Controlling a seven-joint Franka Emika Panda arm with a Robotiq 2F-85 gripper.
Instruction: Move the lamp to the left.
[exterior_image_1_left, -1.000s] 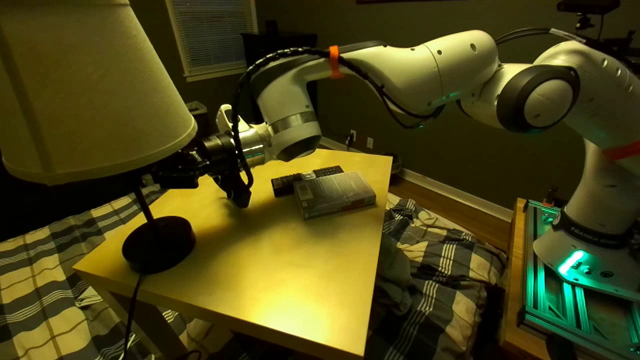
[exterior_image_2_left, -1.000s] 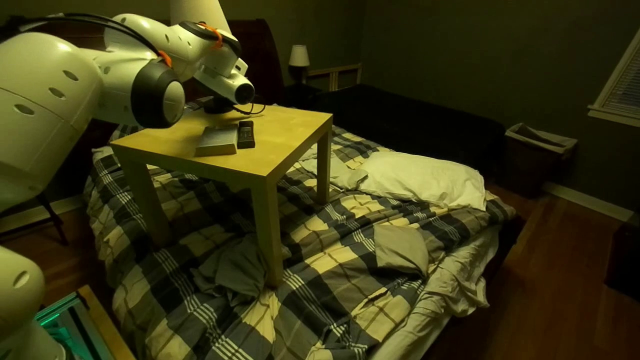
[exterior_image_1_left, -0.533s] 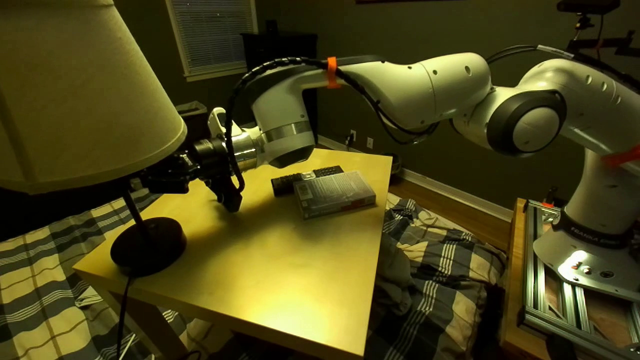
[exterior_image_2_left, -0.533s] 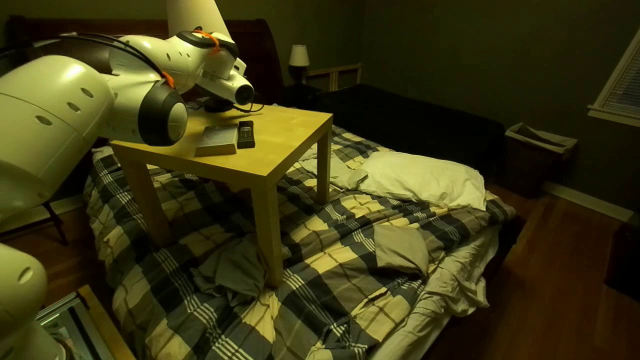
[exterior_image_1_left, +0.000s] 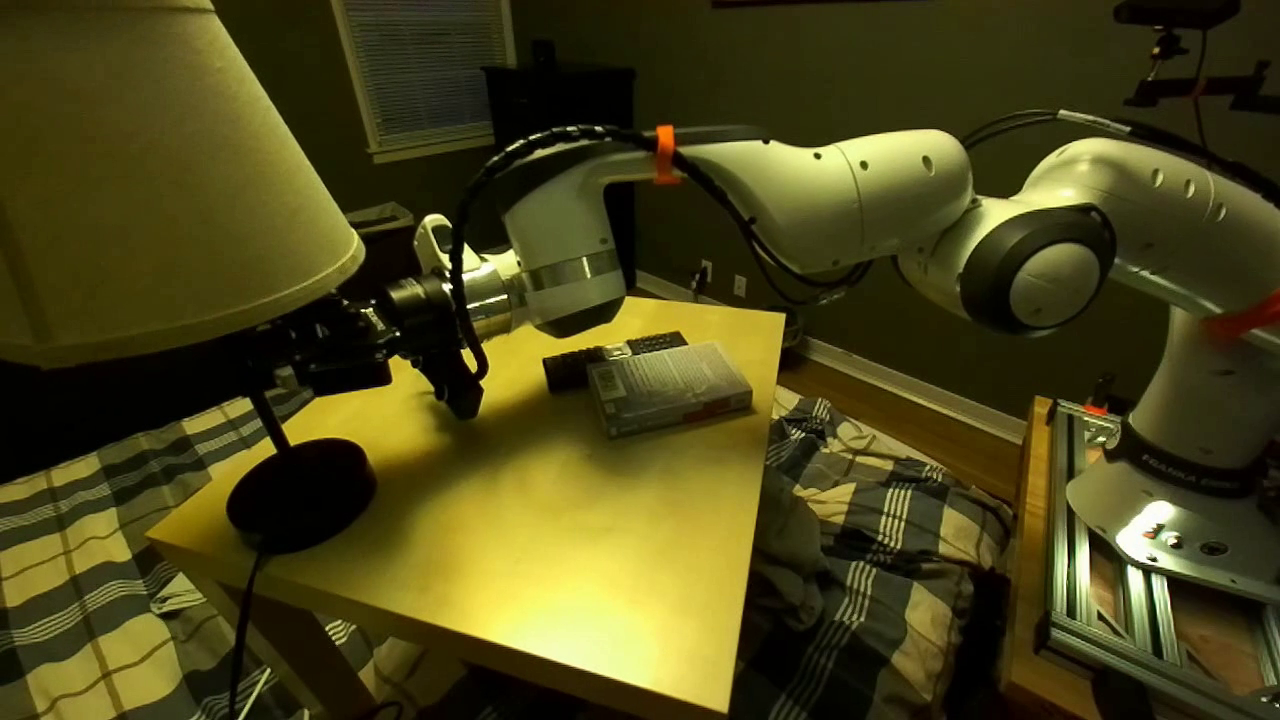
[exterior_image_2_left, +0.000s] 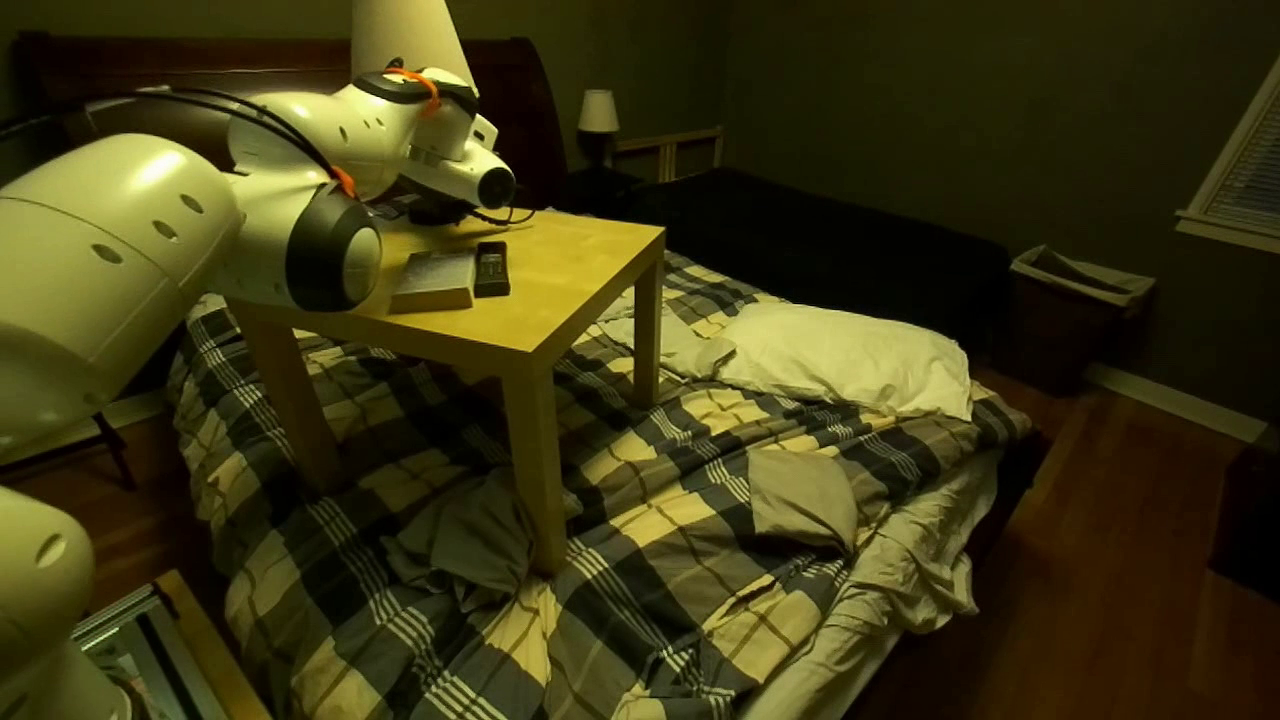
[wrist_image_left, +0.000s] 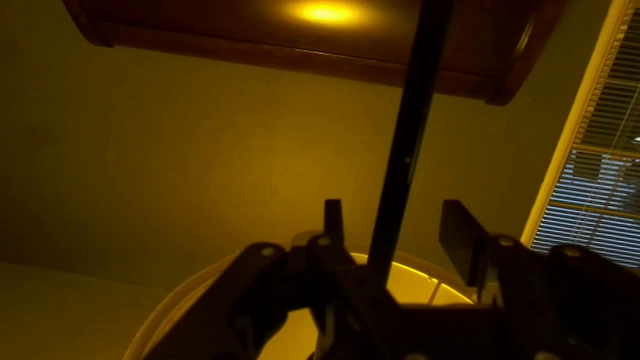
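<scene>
The lamp (exterior_image_1_left: 300, 495) stands on its black disc base near the left corner of the table (exterior_image_1_left: 560, 540) in an exterior view. Its cream shade (exterior_image_2_left: 410, 45) shows behind the arm in an exterior view, with its lower parts hidden. My gripper (exterior_image_1_left: 290, 350) is under the shade at stem height, its fingertips partly hidden. In the wrist view my gripper (wrist_image_left: 390, 210) is open. The dark stem (wrist_image_left: 410, 120) runs between the fingers, with a visible gap on each side. The shade's lit inside (wrist_image_left: 415, 280) shows behind the fingers.
A boxed item (exterior_image_1_left: 670, 390) and a black remote (exterior_image_1_left: 570, 368) lie on the table, right of the gripper. The lamp's black cord (exterior_image_1_left: 242, 620) hangs over the table's front edge. The table stands on a bed with a plaid cover (exterior_image_2_left: 640, 510).
The lamp has shifted a little left in an exterior view, mostly in the earlier half second. The gripper moved left, then stayed nearly still. The arm's elbow has sunk lower.
</scene>
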